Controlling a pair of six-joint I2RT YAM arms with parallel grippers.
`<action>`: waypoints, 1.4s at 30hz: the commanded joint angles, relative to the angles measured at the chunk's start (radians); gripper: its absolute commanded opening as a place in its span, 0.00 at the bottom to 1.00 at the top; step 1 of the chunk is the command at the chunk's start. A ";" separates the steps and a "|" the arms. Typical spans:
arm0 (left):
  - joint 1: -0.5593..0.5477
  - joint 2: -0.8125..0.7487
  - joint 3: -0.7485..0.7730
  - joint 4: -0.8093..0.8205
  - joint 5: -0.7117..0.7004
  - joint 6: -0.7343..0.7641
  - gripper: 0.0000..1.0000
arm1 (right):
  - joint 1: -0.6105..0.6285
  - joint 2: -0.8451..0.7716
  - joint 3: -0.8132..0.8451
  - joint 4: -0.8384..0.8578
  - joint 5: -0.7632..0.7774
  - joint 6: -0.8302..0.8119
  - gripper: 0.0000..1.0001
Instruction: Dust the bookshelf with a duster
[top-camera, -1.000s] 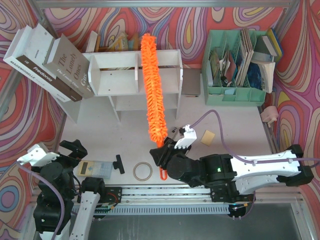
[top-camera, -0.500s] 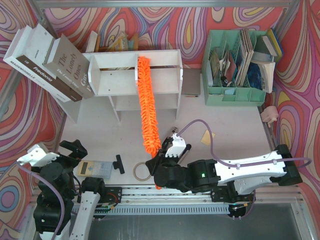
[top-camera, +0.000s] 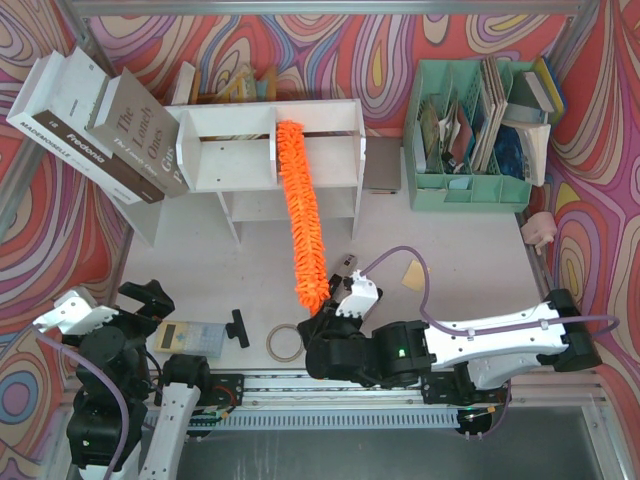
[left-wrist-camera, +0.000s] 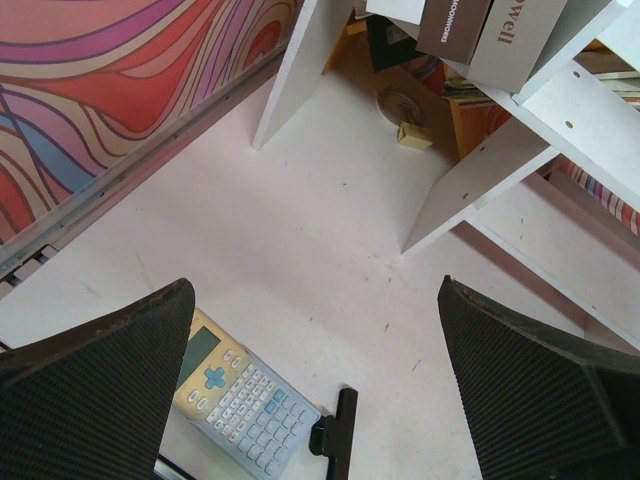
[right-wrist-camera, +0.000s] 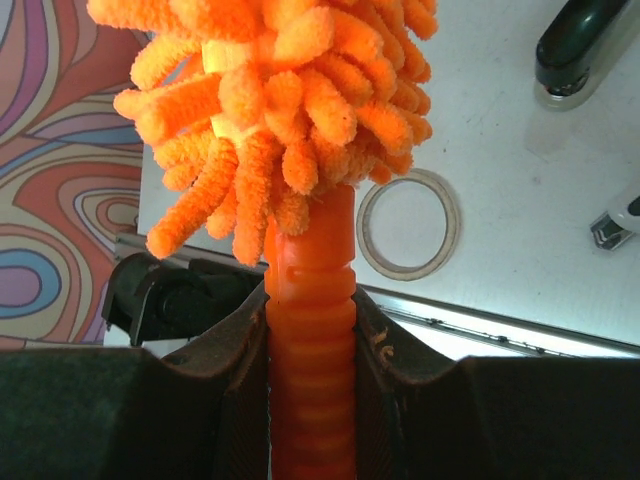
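Clamping the duster (top-camera: 301, 212), right tool (right-wrist-camera: 310, 345) rests it across bookshelf (top-camera: 230, 150) edge.

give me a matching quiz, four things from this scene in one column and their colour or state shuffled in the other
Column one:
1 duster
2 calculator
3 file organiser
4 left pincer

Column two:
a open, holding nothing
b mint green
c handle clamped in the right pincer
d lying flat on the table

Pairs: 1-c, 2-d, 3-b, 4-a
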 joint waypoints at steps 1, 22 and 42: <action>-0.002 -0.015 -0.009 -0.004 -0.006 -0.002 0.98 | -0.001 -0.050 0.010 -0.184 0.126 0.163 0.00; -0.002 -0.006 -0.009 -0.002 -0.007 -0.002 0.98 | -0.018 -0.040 -0.022 0.117 0.058 -0.166 0.00; -0.002 -0.006 -0.009 -0.003 -0.007 -0.002 0.98 | -0.019 -0.026 0.016 -0.053 0.111 0.001 0.00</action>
